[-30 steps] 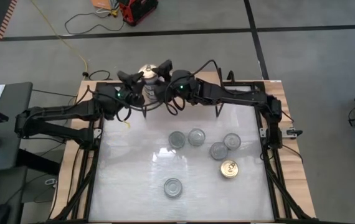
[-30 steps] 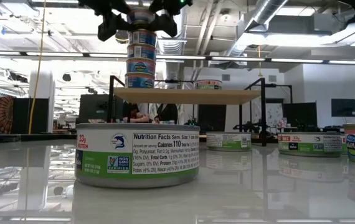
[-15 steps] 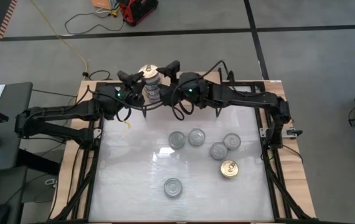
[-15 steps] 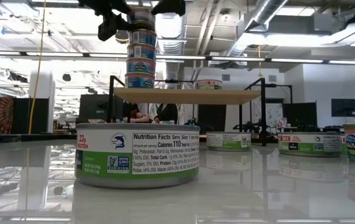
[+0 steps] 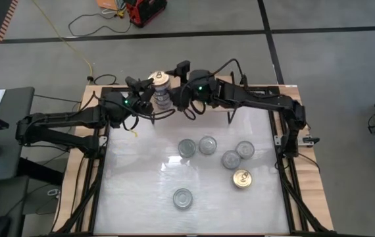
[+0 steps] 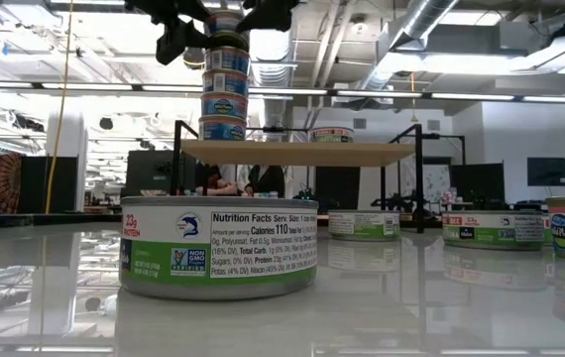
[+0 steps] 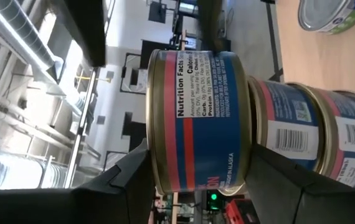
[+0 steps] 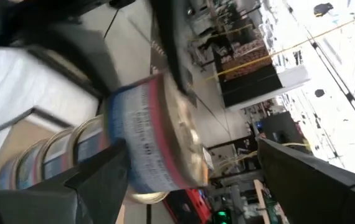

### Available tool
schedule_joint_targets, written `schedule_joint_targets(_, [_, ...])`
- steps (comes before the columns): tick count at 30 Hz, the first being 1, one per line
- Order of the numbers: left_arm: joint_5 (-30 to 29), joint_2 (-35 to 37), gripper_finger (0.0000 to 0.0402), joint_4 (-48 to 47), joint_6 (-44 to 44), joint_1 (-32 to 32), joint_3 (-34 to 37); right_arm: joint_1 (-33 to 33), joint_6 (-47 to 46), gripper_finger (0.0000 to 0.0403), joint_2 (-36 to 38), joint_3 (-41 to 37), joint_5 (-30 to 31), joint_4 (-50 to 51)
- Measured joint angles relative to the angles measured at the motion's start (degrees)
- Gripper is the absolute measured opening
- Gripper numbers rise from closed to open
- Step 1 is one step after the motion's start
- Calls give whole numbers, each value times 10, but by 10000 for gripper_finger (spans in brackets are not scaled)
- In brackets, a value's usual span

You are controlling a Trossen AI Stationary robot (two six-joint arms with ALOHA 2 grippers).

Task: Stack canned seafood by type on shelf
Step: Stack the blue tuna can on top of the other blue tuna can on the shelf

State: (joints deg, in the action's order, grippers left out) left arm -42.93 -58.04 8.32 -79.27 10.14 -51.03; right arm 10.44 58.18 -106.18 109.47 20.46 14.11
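Low view: a stack of 5 blue-labelled cans (image 6: 224,87) stands at the left end of the shelf (image 6: 297,153), a light-wood board on thin black legs. The top can (image 7: 196,121) sits on the 4 beneath it, its gold rim and red stripe plain in the left wrist view.

The left gripper (image 5: 147,89) is at that top can, its dark fingers (image 7: 131,180) pressed against the can's sides, grasping it. The right gripper (image 5: 176,74) hangs just beside the stack on the other side, its jaws spread wide and holding nothing; in its own wrist view the can lies between its fingers (image 8: 96,180) without touching them.

A green-labelled can (image 6: 332,134) stands alone farther along the shelf.

Below on the white table (image 5: 135,178), seen from above, 6 more cans wait. 2 silver-topped cans (image 5: 197,146) touch side by side near the middle; another silver pair (image 5: 238,155) lies to the right of them. A gold-topped can (image 5: 242,179) sits just in front of that pair. 1 silver-topped can (image 5: 183,198) lies well apart, nearest the low camera, where it fills the foreground with its green label.
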Motion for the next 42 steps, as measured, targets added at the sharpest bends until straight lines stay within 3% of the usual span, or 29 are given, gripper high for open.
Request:
schedule_joint_targets(7, [-5, 0, 210, -2, -4, -4, 0, 16, -36, 379, 1, 0, -26, -7])
schedule_joint_targets(17, [-9, 0, 274, -1, -13, -9, 0, 17, -61, 379, 0, 0, -31, -14])
schedule_joint_targets(30, [-7, 0, 275, -41, -5, -26, -26, 17, -92, 379, 0, 0, -33, -12])
schedule_joint_targets(42, [-3, -1, 275, -78, 24, -24, -43, 3, -129, 379, 0, 0, -108, -38])
